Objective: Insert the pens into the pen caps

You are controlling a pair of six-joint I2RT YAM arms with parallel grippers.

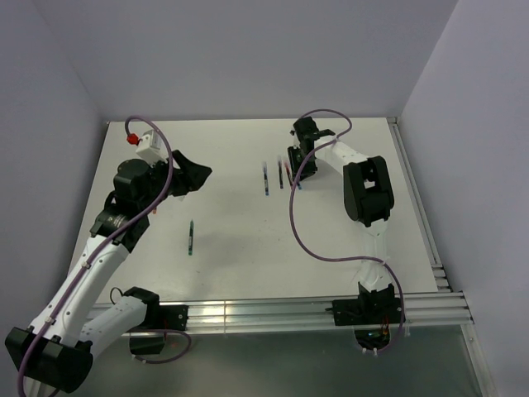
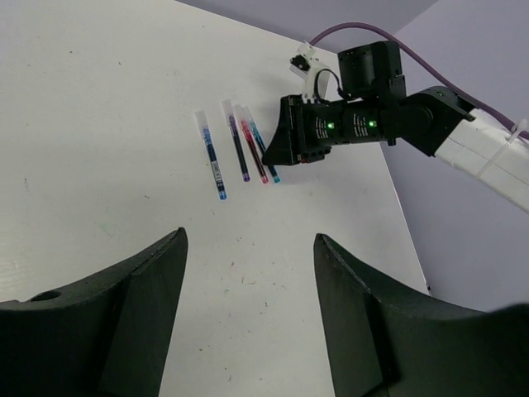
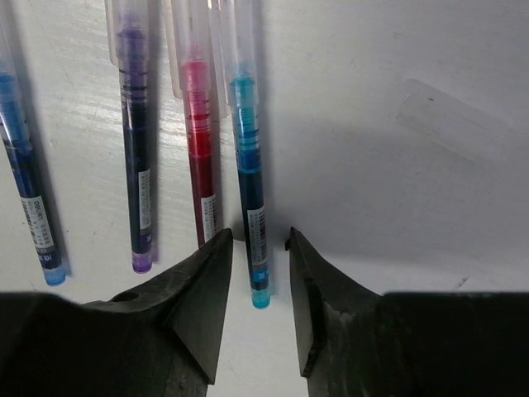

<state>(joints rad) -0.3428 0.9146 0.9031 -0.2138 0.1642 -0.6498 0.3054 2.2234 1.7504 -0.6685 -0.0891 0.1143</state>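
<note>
Four pens lie side by side, each with a pale translucent cap over its far end: a blue pen (image 3: 25, 174), a purple pen (image 3: 136, 165), a red pen (image 3: 198, 149) and a teal pen (image 3: 248, 190). My right gripper (image 3: 259, 238) is open and low over the table. Its fingertips straddle the near end of the teal pen, with a gap on each side. A loose pen cap (image 3: 450, 124) lies on the table to the right of the row. A green pen (image 1: 191, 237) lies alone nearer the left arm. My left gripper (image 2: 250, 240) hangs open and holds nothing, well short of the row.
The white table (image 1: 240, 265) is boxed in by grey walls at the back and both sides. An aluminium rail (image 1: 264, 313) runs along its near edge. The right arm's purple cable (image 1: 302, 240) loops over the table surface.
</note>
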